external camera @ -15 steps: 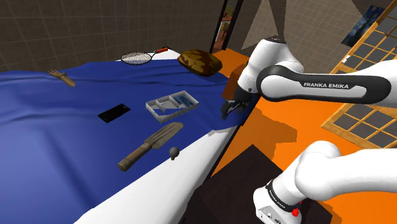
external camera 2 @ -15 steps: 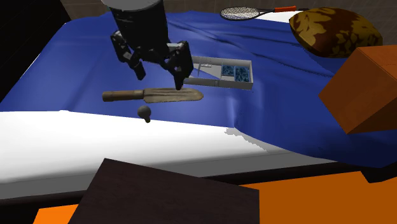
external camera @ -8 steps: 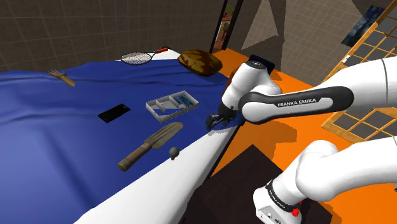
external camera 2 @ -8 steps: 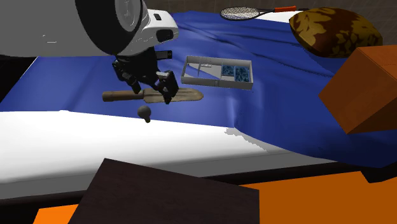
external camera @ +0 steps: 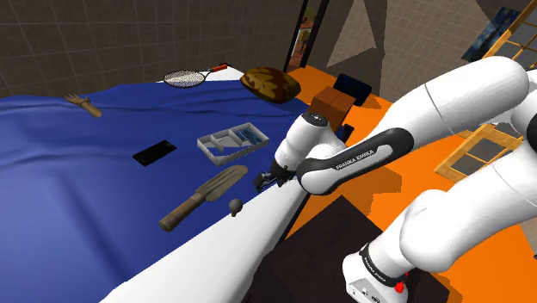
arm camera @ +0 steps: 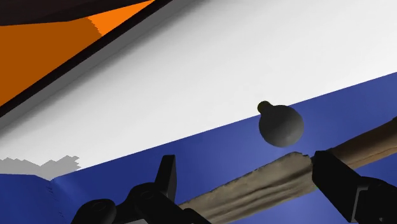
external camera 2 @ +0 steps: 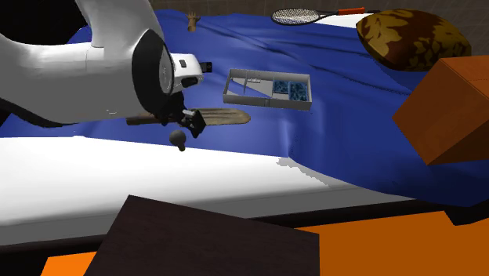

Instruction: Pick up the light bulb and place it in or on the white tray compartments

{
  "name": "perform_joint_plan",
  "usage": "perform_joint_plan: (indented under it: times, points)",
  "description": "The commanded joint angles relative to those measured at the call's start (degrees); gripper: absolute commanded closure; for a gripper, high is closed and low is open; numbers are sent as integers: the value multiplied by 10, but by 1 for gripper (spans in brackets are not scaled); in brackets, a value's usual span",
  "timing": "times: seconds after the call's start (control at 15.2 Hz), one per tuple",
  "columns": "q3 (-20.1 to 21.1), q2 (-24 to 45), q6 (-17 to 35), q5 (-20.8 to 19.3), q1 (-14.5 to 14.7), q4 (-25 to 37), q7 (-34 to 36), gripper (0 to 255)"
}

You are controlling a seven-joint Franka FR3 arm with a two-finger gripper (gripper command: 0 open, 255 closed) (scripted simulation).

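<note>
On the blue cloth point(external camera: 77, 163), a trowel point(external camera: 203, 195) lies near the cloth's edge, and everything else is easiest placed from it. The bulb point(arm camera: 280, 123), drawn dark grey, rests just beside the trowel on the side toward the bare white strip point(external camera: 215, 254), close to where blade meets handle and right at the line where blue gives way to white; it looks apart from the trowel, though the gap is small. The gripper point(external camera 2: 190, 122) hangs low over the trowel's blade with its fingers point(arm camera: 167, 181) spread wide and nothing between them in their grasp. In the wrist view the blade runs across the gap between the fingers, and I cannot tell whether a fingertip touches it. The bulb sits beyond the fingertips, outside the gap. The tray point(external camera: 231, 143), pale grey with several compartments and some blue bits in one end of it, stands on the far side of the trowel from the bulb, off the blade's tip and well apart from the bulb. A flat black slab point(external camera: 155, 153) lies beyond the trowel's handle end, and a racket point(external camera: 191, 77) lies farther off, past the tray.
</note>
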Motion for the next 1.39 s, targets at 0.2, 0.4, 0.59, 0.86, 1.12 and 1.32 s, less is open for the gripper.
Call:
perform_joint_plan:
  times: [0.2,0.4,0.59,0.86,1.12,1.32]
  points:
    - [11,140,106,-162,-10,51,163,0]
    - [-60,221,150,-289,55,98,288,0]
    - [-127,281,183,-337,128,139,350,0]
    - [-162,322,207,-352,159,159,367,0]
    - [-186,359,227,-358,181,179,378,0]
    - [-186,359,227,-358,181,179,378,0]
